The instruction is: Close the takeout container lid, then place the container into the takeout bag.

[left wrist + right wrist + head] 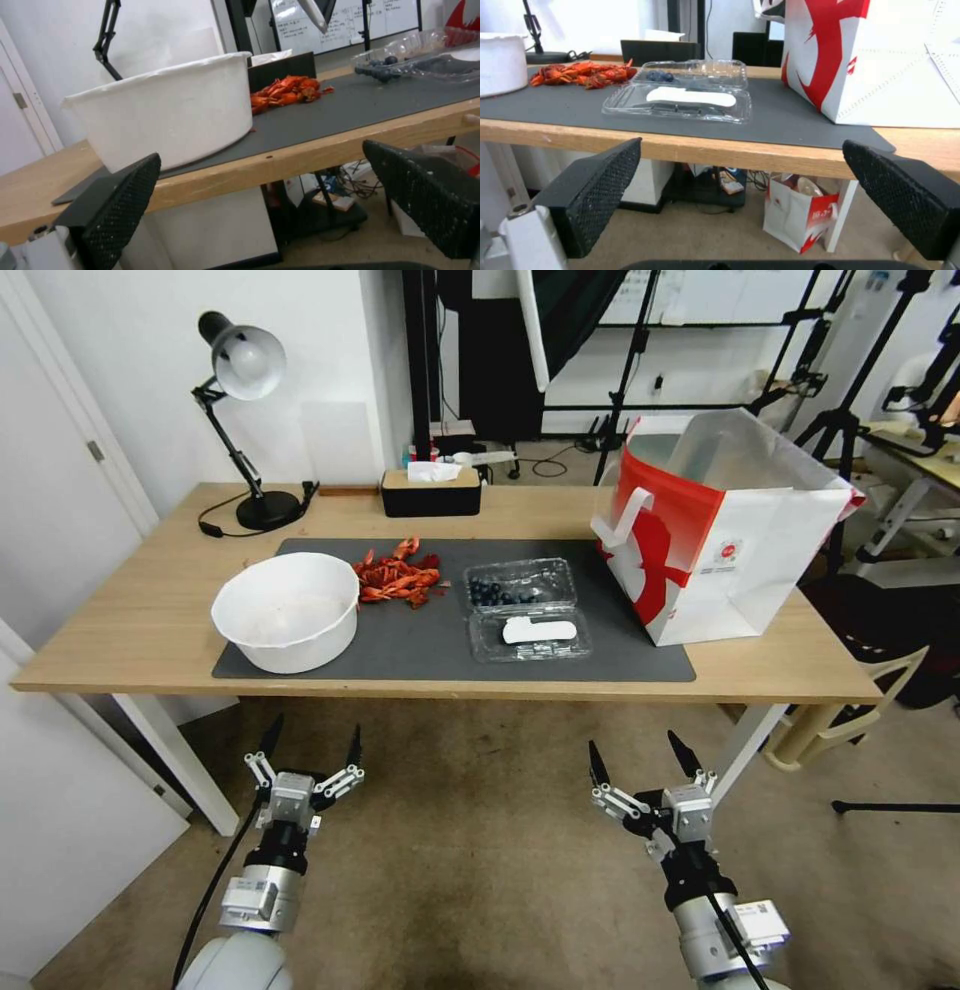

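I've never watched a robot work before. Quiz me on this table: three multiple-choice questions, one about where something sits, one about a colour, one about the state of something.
1. Where is the takeout bag relative to the takeout container?
A. On the robot's right of it
B. On the robot's left of it
C. On top of it

2. What colour is the bowl?
A. Black
B. White
C. Red

3. How is the lid now?
A. Shut over the berries
B. Folded open, flat on the mat
C. Held in a gripper

Answers:
1 A, the head view shows the bag right of the container.
2 B, its wall and rim are white.
3 B, the labelled half lies open, nearer the robot than the berry half.
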`<state>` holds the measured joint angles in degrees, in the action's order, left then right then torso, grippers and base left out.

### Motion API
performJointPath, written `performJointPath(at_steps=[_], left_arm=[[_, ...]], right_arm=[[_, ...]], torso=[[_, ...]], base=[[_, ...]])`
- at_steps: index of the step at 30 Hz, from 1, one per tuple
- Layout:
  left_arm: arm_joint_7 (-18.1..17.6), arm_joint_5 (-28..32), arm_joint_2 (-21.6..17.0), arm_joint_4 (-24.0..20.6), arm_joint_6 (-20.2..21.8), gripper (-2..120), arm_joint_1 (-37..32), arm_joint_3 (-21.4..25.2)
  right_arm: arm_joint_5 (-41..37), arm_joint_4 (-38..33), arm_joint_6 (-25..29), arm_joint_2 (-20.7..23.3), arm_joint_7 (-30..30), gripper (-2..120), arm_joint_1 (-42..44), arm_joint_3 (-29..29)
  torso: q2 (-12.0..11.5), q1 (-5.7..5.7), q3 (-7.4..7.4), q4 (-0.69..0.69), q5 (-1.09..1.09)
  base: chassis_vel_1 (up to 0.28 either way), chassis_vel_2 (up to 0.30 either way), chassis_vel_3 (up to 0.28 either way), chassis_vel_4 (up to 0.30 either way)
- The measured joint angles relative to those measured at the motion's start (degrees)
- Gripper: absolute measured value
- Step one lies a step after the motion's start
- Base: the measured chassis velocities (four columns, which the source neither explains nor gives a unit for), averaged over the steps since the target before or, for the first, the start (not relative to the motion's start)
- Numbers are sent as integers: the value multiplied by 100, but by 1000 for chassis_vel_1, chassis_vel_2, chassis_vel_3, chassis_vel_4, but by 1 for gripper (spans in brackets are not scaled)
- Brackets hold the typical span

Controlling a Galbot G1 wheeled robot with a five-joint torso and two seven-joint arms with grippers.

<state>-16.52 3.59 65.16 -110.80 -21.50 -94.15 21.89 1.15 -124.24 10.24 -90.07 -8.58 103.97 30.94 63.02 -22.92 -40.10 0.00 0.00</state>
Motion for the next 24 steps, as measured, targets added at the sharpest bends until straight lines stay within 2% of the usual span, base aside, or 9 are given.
performJointPath(at_steps=[14,16,21,24], left_arm=[[2,102,-19,-14,-30,100,-23,5],[8,184,-31,-56,-22,100,-15,-31],[259,819,-193,-255,230,100,130,-173],[304,899,-210,-281,265,100,152,-184]], right_arm=[[40,-46,7,-8,-18,100,33,-9],[41,-55,6,-7,-21,100,35,-12],[47,-78,-2,0,-29,100,60,-26],[47,-79,-2,1,-29,100,62,-26]], torso=[[0,0,0,0,0],[0,0,0,1,0],[0,0,0,1,0],[0,0,0,0,0]], base=[[0,0,0,0],[0,0,0,0],[0,0,0,0],[0,0,0,0]])
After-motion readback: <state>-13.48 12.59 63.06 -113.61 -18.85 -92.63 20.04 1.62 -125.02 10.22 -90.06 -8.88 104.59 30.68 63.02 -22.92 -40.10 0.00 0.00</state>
